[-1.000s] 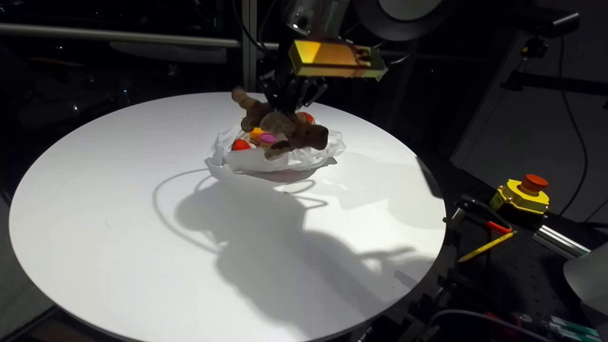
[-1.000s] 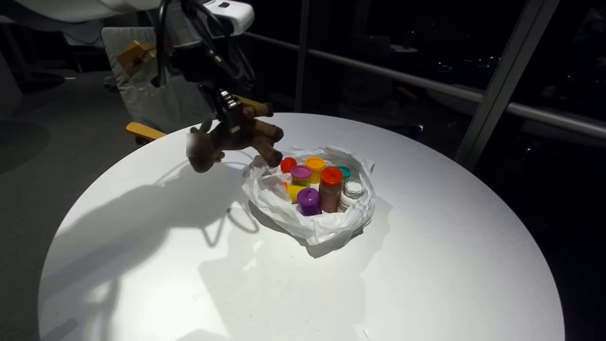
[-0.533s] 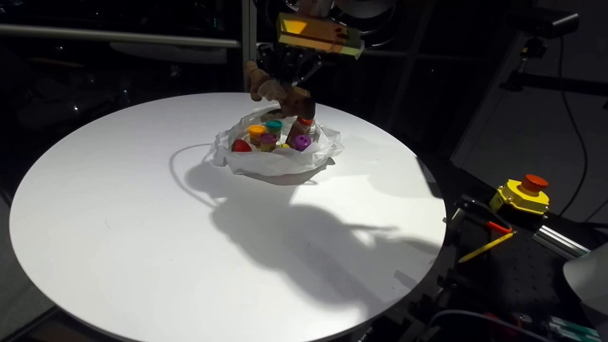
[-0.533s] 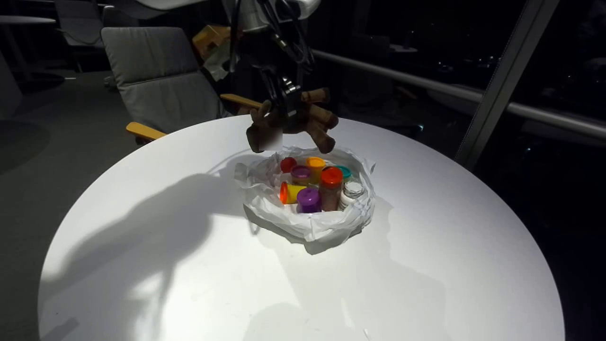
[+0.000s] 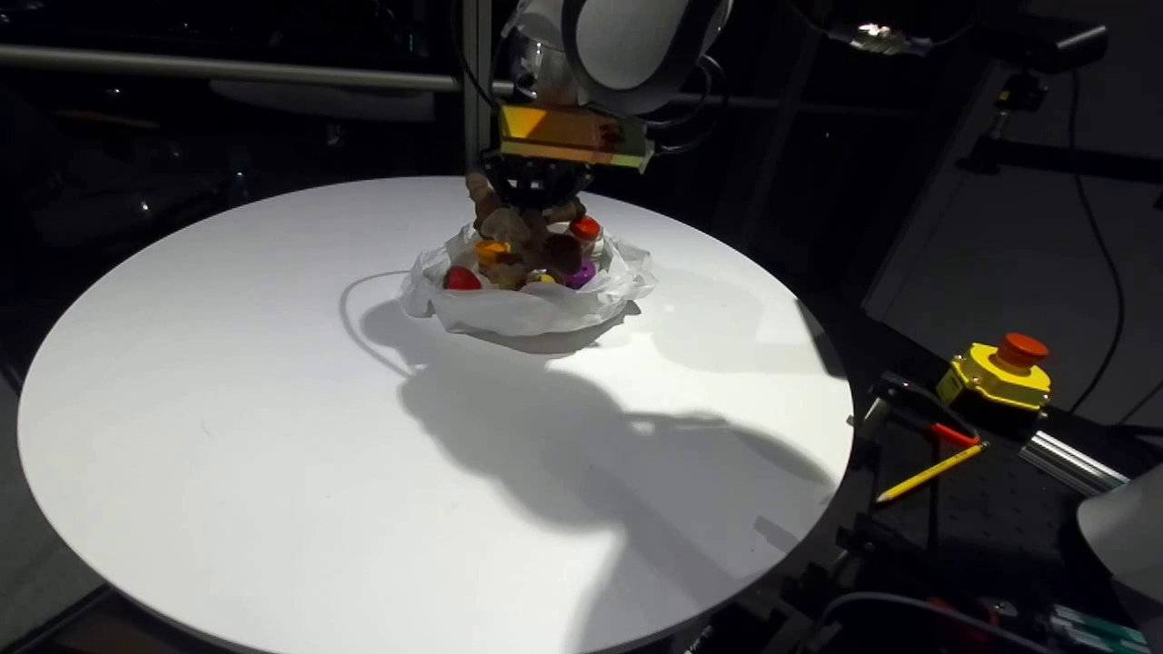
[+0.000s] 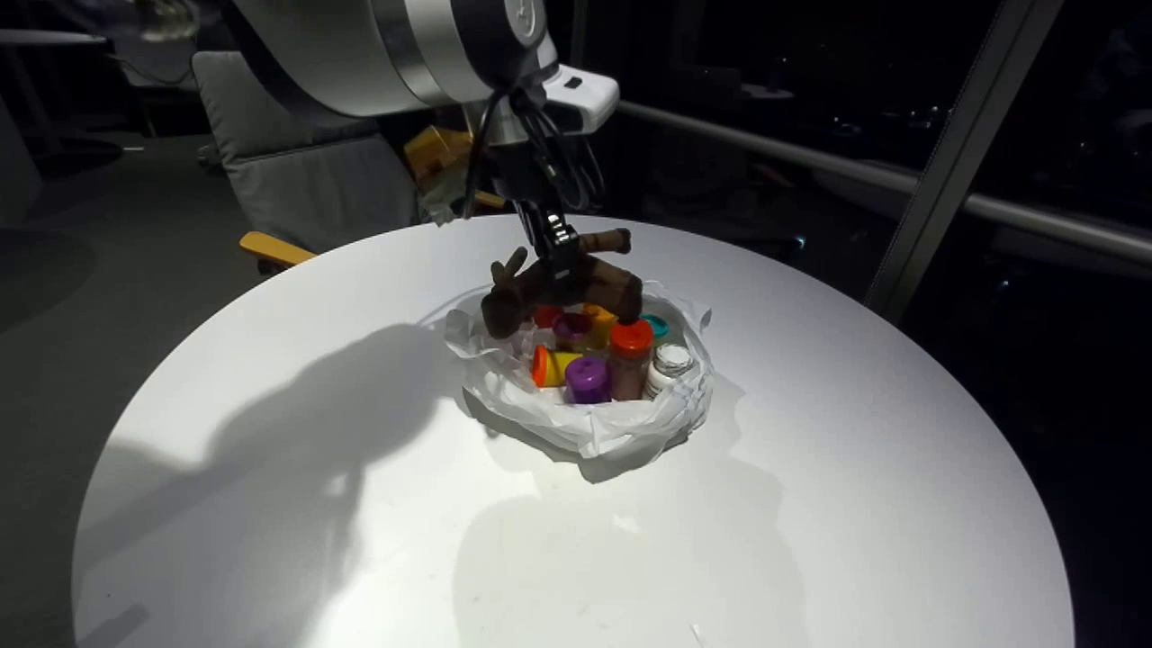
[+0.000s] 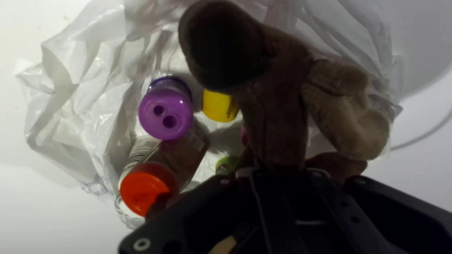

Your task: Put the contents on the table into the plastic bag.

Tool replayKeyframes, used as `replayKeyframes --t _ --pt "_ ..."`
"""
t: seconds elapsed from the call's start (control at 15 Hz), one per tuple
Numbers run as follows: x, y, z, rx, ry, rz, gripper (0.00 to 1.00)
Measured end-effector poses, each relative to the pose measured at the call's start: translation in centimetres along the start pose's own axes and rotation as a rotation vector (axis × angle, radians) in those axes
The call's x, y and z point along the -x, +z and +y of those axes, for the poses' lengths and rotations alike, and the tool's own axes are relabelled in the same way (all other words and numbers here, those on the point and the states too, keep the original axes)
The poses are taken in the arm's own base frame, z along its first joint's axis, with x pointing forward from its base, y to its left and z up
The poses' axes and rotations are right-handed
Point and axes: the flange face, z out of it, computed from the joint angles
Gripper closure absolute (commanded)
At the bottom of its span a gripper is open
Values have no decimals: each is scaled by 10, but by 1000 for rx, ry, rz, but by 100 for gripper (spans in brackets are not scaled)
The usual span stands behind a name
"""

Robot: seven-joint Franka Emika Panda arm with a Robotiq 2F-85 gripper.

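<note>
Here's the brown plush toy (image 7: 279,123), clamped in the jaws of the gripper (image 7: 281,171) and hanging right over the plastic bag (image 6: 621,427)! Down in that bag crowd the purple tub (image 7: 166,113), the red-capped bottle (image 6: 628,376) and the white jar (image 6: 669,369), all on the round white table (image 6: 864,513), a grey chair (image 6: 315,193) beyond.

One plush toy (image 7: 279,109), one bag (image 6: 621,432), one brown bottle (image 6: 627,373).

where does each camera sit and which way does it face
Wrist view: above tool, facing down past toy into bag; only tool shows.
Exterior view: above table level, facing down across it, pencil alongside; arm and tool show.
Exterior view: raised, facing down, chair beyond; arm, tool show.
Both exterior views share table, bag, toy.
</note>
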Motion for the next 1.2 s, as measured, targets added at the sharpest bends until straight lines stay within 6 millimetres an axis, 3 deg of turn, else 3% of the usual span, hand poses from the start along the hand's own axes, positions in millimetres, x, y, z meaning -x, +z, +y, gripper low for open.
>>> replayKeyframes --t 0.13,0.2,0.4,0.6,0.8,1.0,1.2 --pt "4 19 2 29 -8 -6 85" --pt "6 28 4 42 -12 -10 60" --pt "12 43 8 67 -20 -19 45" --pt "6 35 9 77 -7 13 20" --pt "-6 -3 8 59 19 73 1" --pt "-14 -62 14 15 57 123 0" --pt "-15 -118 34 38 99 118 0"
